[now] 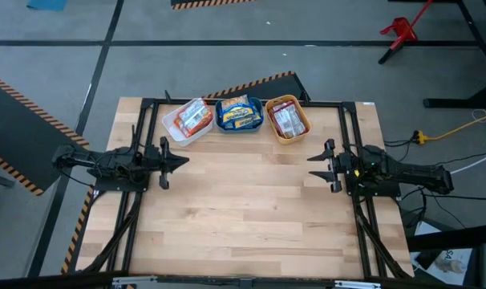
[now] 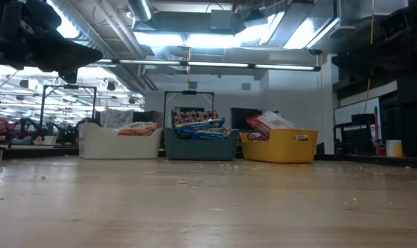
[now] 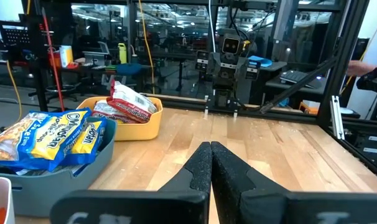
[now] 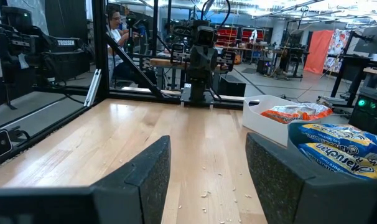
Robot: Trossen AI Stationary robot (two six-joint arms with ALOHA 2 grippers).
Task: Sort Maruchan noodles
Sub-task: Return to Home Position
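Nearest the overhead camera, the left arm (image 1: 99, 164) and the right arm (image 1: 403, 172) sit low along the left and right edges of the surface (image 1: 243, 217), pointing inward and well apart. That reads as a parked pose, since no packet lies loose on the wood. The left claw (image 1: 177, 160) is closed to a point and empty. The right claw (image 1: 315, 166) is spread and empty. At the far edge three bins stand side by side. The white bin (image 1: 169, 127) holds the orange packets (image 1: 195, 119), the teal bin (image 1: 220, 122) the blue packets (image 1: 240, 112), and the yellow bin (image 1: 269, 112) the red packets (image 1: 288, 120). With one colour to each bin, the sort looks finished.

From surface height, crumbs (image 2: 181, 182) dot the pale planks in front. The bins line up beyond, packets heaped above their rims, and a brightly lit workshop with ceiling ducts lies behind.

Past the left wrist, two dark fingers (image 3: 201, 168) press flat together, gripping nothing, with the yellow and teal bins close by.

Past the right wrist, that claw's fingers (image 4: 151, 168) stand wide apart with bare wood between. A person (image 4: 117, 28) sits far off in the room.
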